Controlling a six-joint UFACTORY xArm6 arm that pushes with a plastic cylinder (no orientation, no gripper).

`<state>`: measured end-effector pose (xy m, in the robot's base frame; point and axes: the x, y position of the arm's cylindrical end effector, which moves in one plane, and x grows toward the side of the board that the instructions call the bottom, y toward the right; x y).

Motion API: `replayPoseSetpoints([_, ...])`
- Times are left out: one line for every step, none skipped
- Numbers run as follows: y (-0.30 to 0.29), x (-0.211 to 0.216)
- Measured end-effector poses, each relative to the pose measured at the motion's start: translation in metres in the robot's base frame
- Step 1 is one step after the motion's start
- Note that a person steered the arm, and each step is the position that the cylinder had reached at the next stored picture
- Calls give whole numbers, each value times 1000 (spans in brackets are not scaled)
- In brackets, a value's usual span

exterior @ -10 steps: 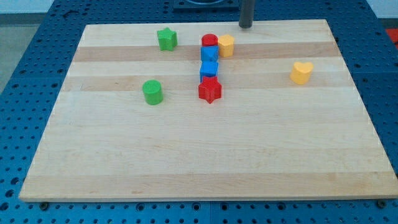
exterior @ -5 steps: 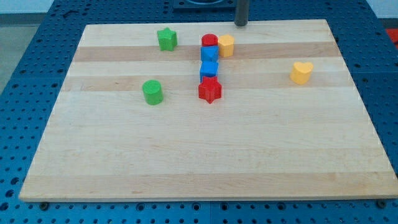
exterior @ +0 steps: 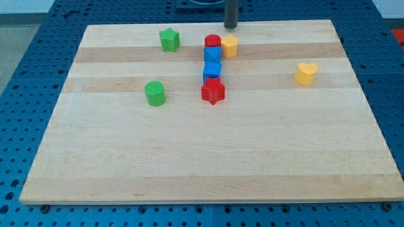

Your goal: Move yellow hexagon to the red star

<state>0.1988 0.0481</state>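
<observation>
- My tip (exterior: 230, 27) stood at the counter's (exterior: 208, 157) far edge, at the view's top, just above the yellow hexagon (exterior: 229, 46) and apart from it.
- The tool was a plain dark rod; it had no parts to spread or press together, and it pinched nothing.
- The yellow hexagon sat near the view's top, touching or just beside the right side of the red cylinder (exterior: 213, 41); actual contact could not be confirmed.
- The red star (exterior: 213, 91) lay below the hexagon and slightly to the view's left, at the bottom of a short column of blocks.
- That column ran from top to bottom: red cylinder, upper blue block (exterior: 213, 55), lower blue block (exterior: 213, 70), red star. Each appeared to be touching or just beside its neighbour.
- The lower blue block appeared roughly cube-shaped, the upper one triangular; their exact shape could not be confirmed.
- A green star (exterior: 169, 40) sat toward the view's top left, well apart from the column.
- A green cylinder (exterior: 154, 93) sat to the view's left of the red star, well apart from it.
- A yellow heart (exterior: 306, 74) sat alone on the view's right.
</observation>
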Motion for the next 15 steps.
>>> replayPoseSetpoints([0,0])
replayPoseSetpoints([0,-1])
replayPoseSetpoints([0,-2])
replayPoseSetpoints([0,-2])
replayPoseSetpoints([0,-2])
replayPoseSetpoints([0,-2])
replayPoseSetpoints([0,14])
replayPoseSetpoints([0,26])
replayPoseSetpoints([0,40])
replayPoseSetpoints([0,44])
replayPoseSetpoints([0,59])
replayPoseSetpoints([0,82])
replayPoseSetpoints([0,105])
replayPoseSetpoints([0,132])
replayPoseSetpoints([0,162])
